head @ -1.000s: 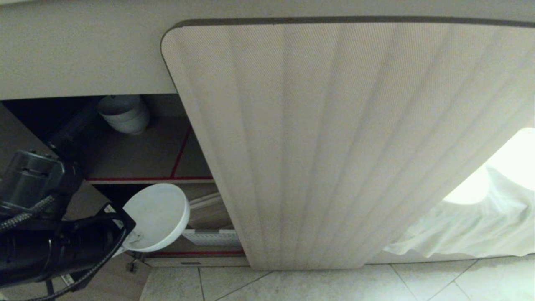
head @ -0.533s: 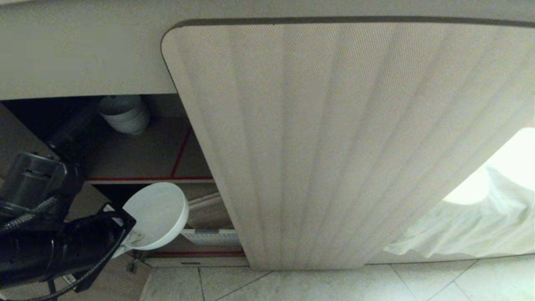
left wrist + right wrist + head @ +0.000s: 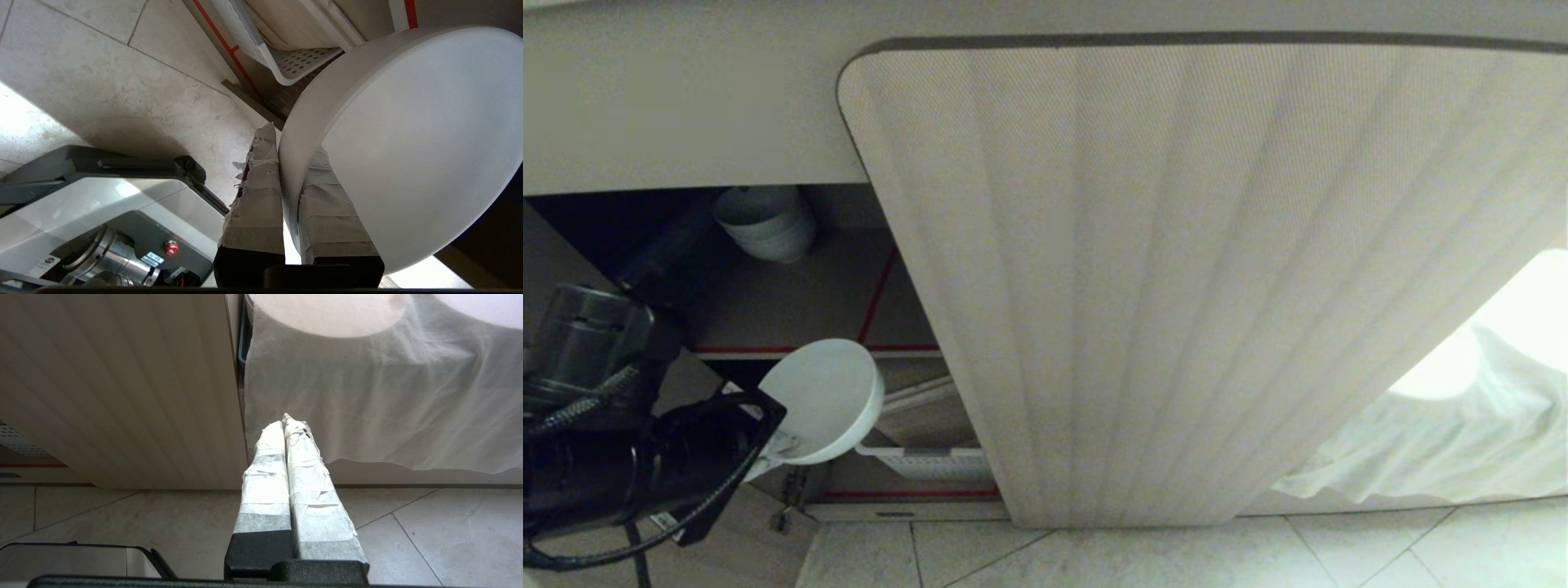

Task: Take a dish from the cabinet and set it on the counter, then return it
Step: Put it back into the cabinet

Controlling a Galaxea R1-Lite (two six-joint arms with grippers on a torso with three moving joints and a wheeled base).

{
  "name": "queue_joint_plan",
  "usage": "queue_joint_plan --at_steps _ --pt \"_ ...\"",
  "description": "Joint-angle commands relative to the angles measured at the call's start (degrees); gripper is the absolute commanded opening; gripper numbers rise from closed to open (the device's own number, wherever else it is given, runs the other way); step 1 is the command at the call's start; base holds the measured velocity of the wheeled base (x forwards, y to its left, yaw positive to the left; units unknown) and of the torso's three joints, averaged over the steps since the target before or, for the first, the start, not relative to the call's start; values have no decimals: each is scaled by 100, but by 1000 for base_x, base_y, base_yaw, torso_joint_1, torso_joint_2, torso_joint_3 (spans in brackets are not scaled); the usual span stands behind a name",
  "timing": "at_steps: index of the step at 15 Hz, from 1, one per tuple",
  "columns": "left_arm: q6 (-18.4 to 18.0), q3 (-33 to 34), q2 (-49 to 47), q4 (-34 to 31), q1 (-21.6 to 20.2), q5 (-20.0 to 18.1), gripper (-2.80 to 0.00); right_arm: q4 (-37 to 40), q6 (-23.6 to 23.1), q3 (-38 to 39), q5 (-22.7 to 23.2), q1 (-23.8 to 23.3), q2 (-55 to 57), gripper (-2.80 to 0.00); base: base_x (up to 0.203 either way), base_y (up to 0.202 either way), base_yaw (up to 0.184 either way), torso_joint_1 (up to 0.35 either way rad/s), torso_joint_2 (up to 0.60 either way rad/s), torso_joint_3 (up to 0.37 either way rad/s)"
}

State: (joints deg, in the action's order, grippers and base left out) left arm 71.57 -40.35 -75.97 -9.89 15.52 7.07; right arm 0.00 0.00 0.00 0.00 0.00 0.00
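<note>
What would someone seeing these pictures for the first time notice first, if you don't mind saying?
Most likely the big ribbed cabinet door, filling most of the head view. Next, at lower left, the left gripper pinching the rim of a white bowl, held tilted in front of the cabinet's red-edged shelves, with a stack of white bowls on the upper shelf. The right gripper hangs shut near a white cloth.

Left gripper [image 3: 291, 163] pinches white bowl [image 3: 408, 143] by its rim, above tiled floor [image 3: 102, 81], near perforated tray [image 3: 286, 61].
</note>
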Motion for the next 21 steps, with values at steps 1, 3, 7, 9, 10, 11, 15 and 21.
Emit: queue_joint_plan --at_steps 1,3,7,9,10,11,15,21 --pt "21 10 -51 -5 -14 21 -280 0 0 0 0 2 0 -280 0 0 0 0 0 0" --pt "6 1 -67 -13 -14 14 -280 0 0 0 0 0 0 -280 0 0 0 0 0 0" --pt "-256 -53 -173 -13 -100 5 -280 0 0 0 0 0 0 -280 0 0 0 0 0 0" --pt "-445 -81 -334 -13 -191 -4 -280 0 0 0 0 0 0 -280 0 0 0 0 0 0" --pt "-469 -127 -372 -13 -239 -17 -280 0 0 0 0 0 0 -280 0 0 0 0 0 0" --pt "-469 -161 -433 -13 -270 -59 -280 0 0 0 0 0 0 -280 0 0 0 0 0 0" --pt "-487 -302 -511 -13 -330 -303 -280 0 0 0 0 1 0 -280 0 0 0 0 0 0" --pt "-495 -505 -885 4 -459 -319 -280 0 0 0 0 0 0 -280 0 0 0 0 0 0"
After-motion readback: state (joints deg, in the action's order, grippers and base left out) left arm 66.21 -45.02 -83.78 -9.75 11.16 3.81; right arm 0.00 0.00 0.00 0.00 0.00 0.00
